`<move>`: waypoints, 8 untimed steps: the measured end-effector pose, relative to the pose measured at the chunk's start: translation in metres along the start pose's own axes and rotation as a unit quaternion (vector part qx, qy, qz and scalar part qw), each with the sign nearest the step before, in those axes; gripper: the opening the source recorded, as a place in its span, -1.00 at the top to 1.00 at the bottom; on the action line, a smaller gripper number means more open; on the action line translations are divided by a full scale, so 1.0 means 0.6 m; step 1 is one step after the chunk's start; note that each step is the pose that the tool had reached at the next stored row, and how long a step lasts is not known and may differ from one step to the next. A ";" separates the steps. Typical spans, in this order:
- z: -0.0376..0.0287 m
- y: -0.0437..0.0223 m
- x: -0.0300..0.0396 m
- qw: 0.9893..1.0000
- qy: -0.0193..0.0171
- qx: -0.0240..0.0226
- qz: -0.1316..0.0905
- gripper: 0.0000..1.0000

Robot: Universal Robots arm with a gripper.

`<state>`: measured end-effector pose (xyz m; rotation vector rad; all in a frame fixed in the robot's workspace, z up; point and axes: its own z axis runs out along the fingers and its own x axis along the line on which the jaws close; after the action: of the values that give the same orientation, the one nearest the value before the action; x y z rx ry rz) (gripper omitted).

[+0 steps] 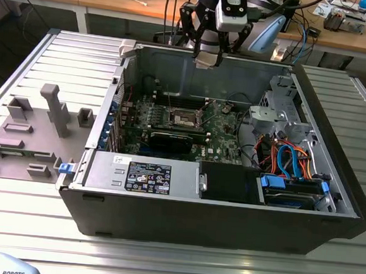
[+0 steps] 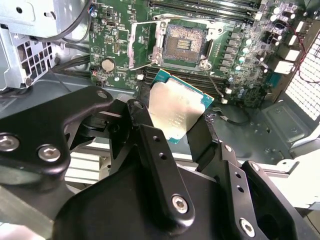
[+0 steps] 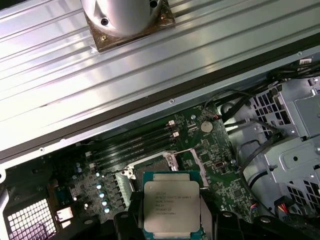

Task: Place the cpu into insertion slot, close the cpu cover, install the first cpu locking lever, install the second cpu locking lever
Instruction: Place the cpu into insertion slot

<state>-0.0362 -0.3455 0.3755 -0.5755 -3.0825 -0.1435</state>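
Observation:
My gripper hangs over the open computer case, above the rear wall, shut on the cpu. The cpu is a flat square chip with a silver-grey top, pinched at two opposite edges between the black fingers, and is also seen as the cpu. Below it on the green motherboard lies the insertion slot, a dark pin field in a silvery rim, bare and uncovered. The cpu cover stands swung up beside the slot. A thin wire lever sticks out near the slot's corner.
A long black graphics card lies in front of the socket, with memory slots behind it. The power supply, a drive cage and blue and orange cables crowd the case. Grey fixture blocks stand on the exterior view's left.

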 end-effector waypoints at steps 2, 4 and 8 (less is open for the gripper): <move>0.000 0.000 0.000 1.000 -0.001 0.000 0.009 -0.08; 0.000 0.000 0.000 1.000 -0.001 0.000 0.017 -0.08; 0.000 0.000 0.000 0.999 -0.003 -0.001 0.038 -0.08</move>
<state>-0.0362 -0.3455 0.3754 -0.6938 -3.0615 -0.1435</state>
